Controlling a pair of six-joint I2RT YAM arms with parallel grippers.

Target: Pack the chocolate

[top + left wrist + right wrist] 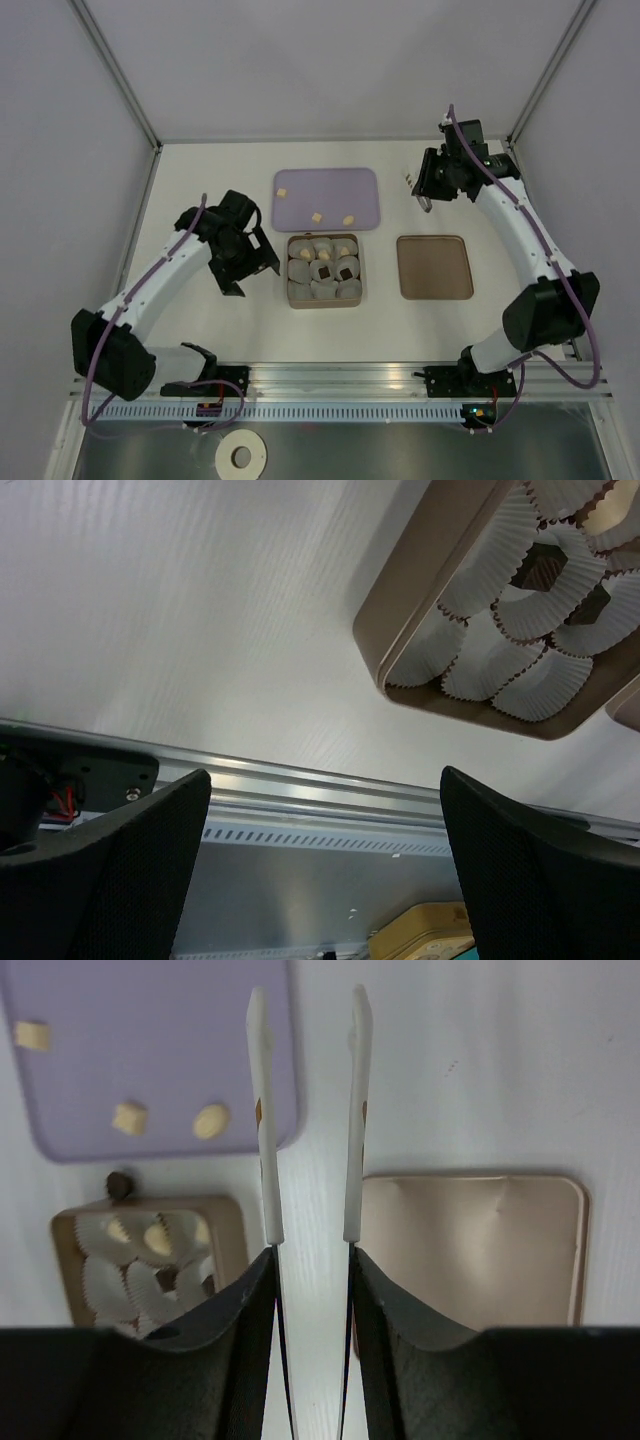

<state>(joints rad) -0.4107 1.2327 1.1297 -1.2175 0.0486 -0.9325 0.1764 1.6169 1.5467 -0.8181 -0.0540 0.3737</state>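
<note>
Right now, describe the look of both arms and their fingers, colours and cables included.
Both the left arm and the right arm have white links, bulky black joints and a purple cable running along them. The left fingers are broad, black and finely textured; the right fingers are thin white blades on black bases.

Bright, even, diffuse light falls from above in the top view, leaving only faint soft shadows beside the arms on the white table (210,165); that picture is sharp, with little bending at its edges. In the left wrist view the dark fingers (110,870) sit close and blurred, and the metal rail (320,785) carries a pale sheen; in the right wrist view the white fingers (262,1120) look bleached and soft, and the purple tray (150,1060) is slightly hazy.
</note>
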